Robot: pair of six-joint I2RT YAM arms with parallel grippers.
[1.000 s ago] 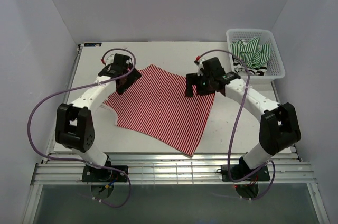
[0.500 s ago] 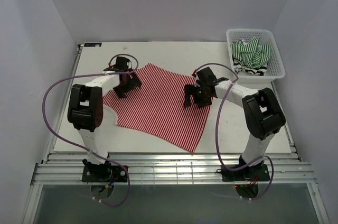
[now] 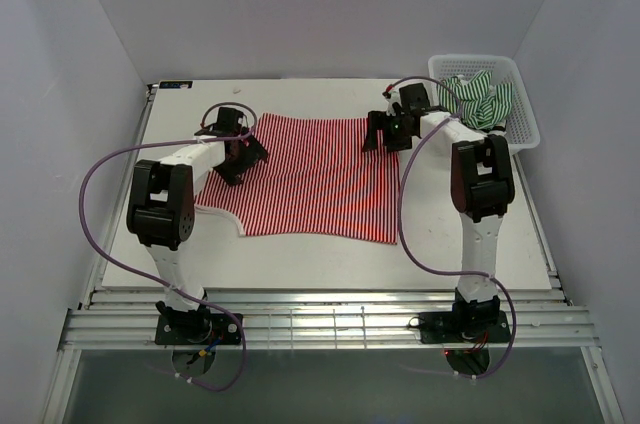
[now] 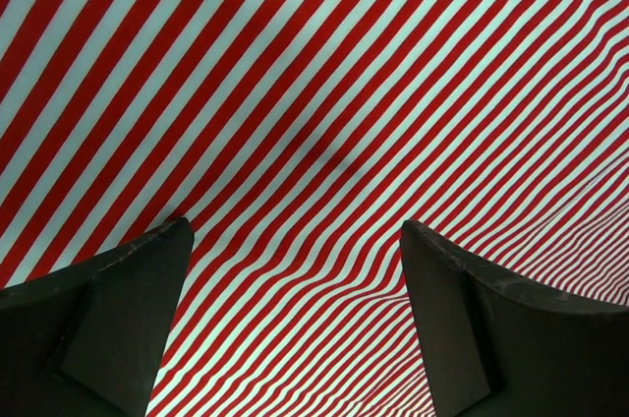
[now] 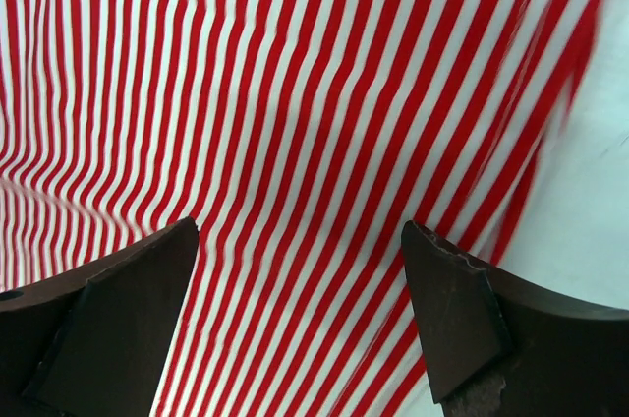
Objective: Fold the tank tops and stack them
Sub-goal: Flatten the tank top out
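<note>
The red-and-white tank top (image 3: 310, 179) lies spread flat on the white table, its hem edge at the right. My left gripper (image 3: 240, 152) hovers over its far-left part, open, with only striped cloth (image 4: 314, 92) between the fingers (image 4: 128, 309). My right gripper (image 3: 385, 134) is over the top's far-right corner, also open, and nothing is pinched. Red-striped cloth (image 5: 275, 83) shows under the right gripper (image 5: 300, 230), with the cloth's edge at the right. The left gripper (image 4: 295, 230) sits just above a shallow wrinkle. A green-and-white tank top (image 3: 480, 94) lies bunched in the basket, with a bit of black-and-white cloth (image 3: 492, 126) beneath it.
A white lattice basket (image 3: 524, 114) stands at the table's far-right corner, close beside my right arm. Bare table (image 5: 590, 191) shows right of the cloth edge. White walls close in the back and both sides. Purple cables loop from both arms.
The right gripper has moved back and right towards the basket. The red-and-white top has swung round from a skewed diamond to lie squarer. The left gripper has moved down.
</note>
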